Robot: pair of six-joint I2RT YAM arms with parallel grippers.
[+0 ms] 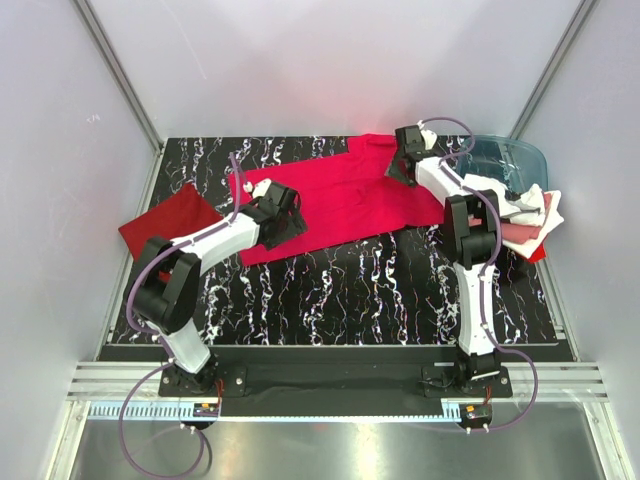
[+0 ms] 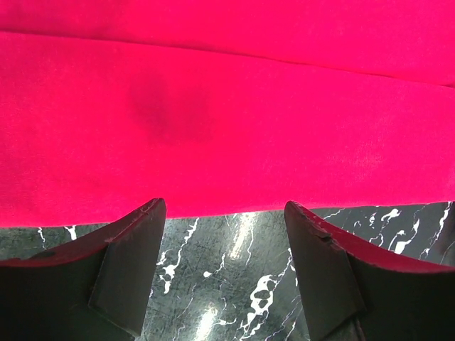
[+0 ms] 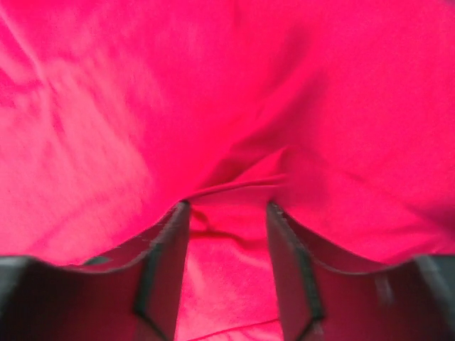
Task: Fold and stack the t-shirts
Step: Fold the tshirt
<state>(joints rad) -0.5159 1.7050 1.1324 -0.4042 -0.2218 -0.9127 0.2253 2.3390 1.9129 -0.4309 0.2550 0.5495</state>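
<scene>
On the table (image 1: 380,290), the crimson t-shirt (image 1: 340,200) lies spread; left gripper (image 2: 225,207) gapes at its hem, right gripper (image 3: 227,206) unclenched over a fold.

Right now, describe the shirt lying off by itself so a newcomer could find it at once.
Start at the black marbled table and go to its left edge. There lies the darker red shirt, a flat squarish piece turned cornerwise. It is duller and more compact than the bright crimson shirt spread across the middle, and lies apart from the heap at the right.
</scene>
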